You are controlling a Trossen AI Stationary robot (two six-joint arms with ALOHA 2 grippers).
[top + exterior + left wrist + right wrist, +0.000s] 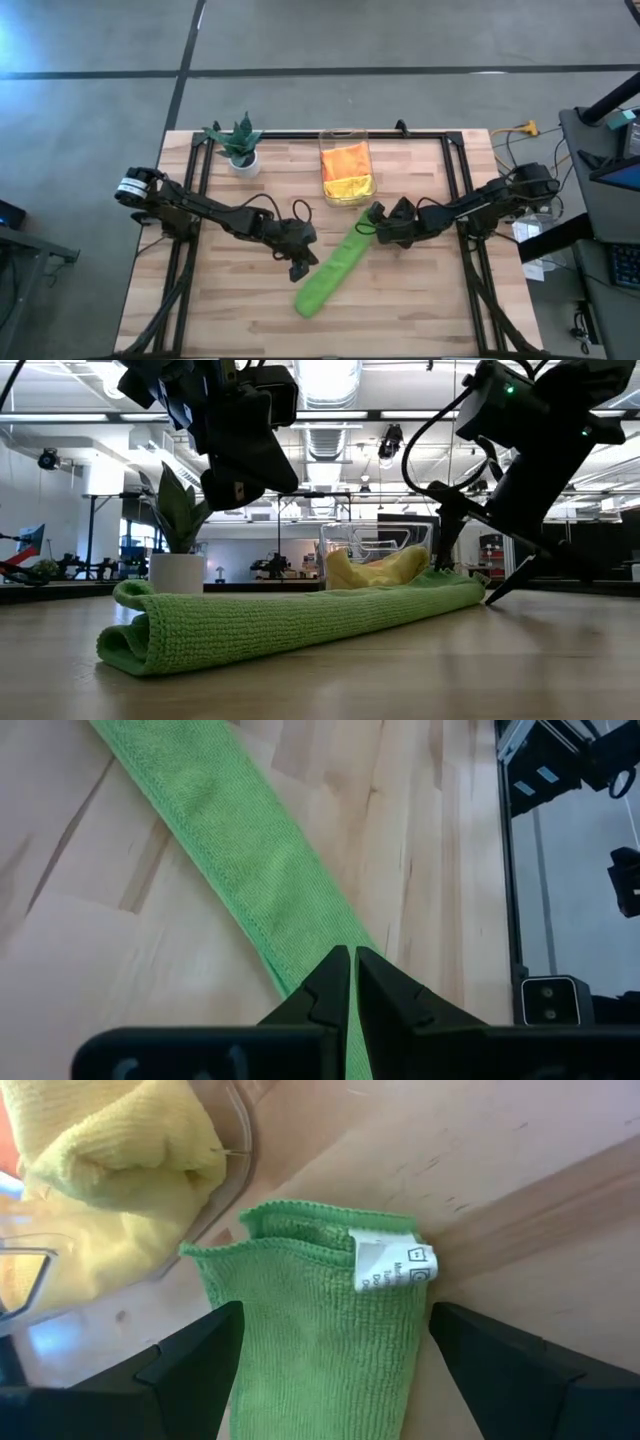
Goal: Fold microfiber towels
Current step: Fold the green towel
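The green towel's [320,1340] white care tag [393,1263] print is illegible.

A lime green microfiber towel [332,274] with a white tag [392,1263] lies on the pale wood-grain bench [420,300], orange [345,160] and yellow [350,187] towels fill the clear bin [345,134], and a green plant [237,138] sits in a white pot [244,165].

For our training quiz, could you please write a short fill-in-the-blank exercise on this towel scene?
1. The towel lying on the table is ____ in colour.
2. The bin holds an orange towel and a ____ one.
3. The right claw stands ____, one finger on each side of the green towel's end.
4. The left claw is ____.

Missing words: green; yellow; open; shut
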